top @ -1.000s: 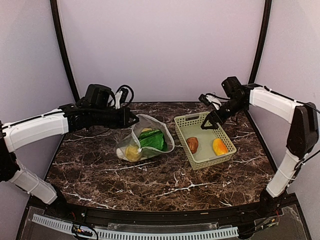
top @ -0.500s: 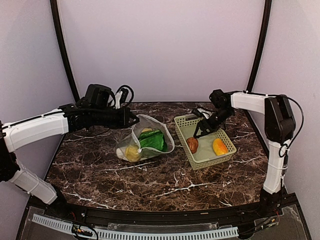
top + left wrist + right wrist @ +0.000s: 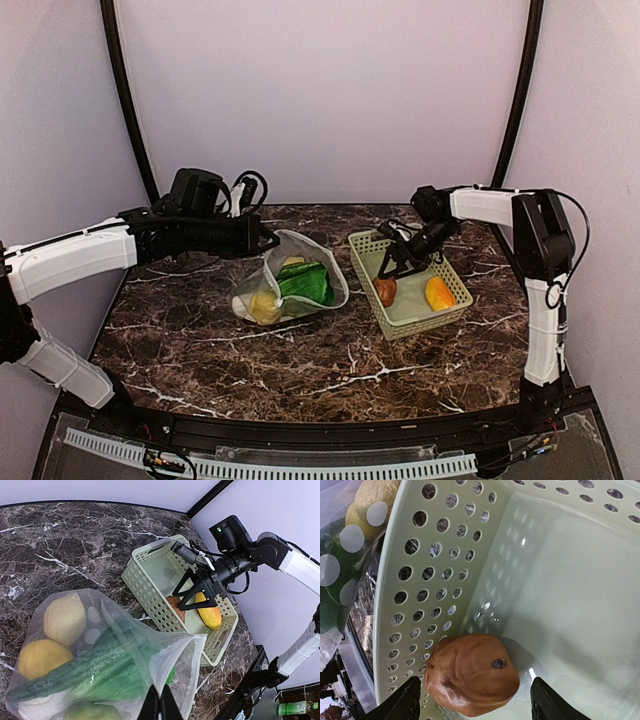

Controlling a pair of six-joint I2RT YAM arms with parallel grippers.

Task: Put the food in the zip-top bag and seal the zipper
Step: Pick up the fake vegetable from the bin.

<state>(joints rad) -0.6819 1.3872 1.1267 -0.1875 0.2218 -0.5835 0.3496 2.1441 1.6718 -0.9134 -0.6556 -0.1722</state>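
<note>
The clear dotted zip-top bag lies at mid-table with its mouth held up. My left gripper is shut on the bag's mouth edge, by the whitish zipper. Inside the bag are a green cabbage, a yellow piece and a pale piece. A brown food piece and an orange-yellow piece lie in the light green basket. My right gripper is open low inside the basket. Its fingers straddle the brown piece with a small gap on each side.
The basket's perforated wall runs close along the left of my right gripper. The bag sits just beyond that wall. Dark marbled table stretches in front of the bag and basket. Curved black frame posts stand at the back corners.
My right gripper has swung left and down from the basket's far corner to sit over the brown piece. The left gripper and the bag have not moved.
</note>
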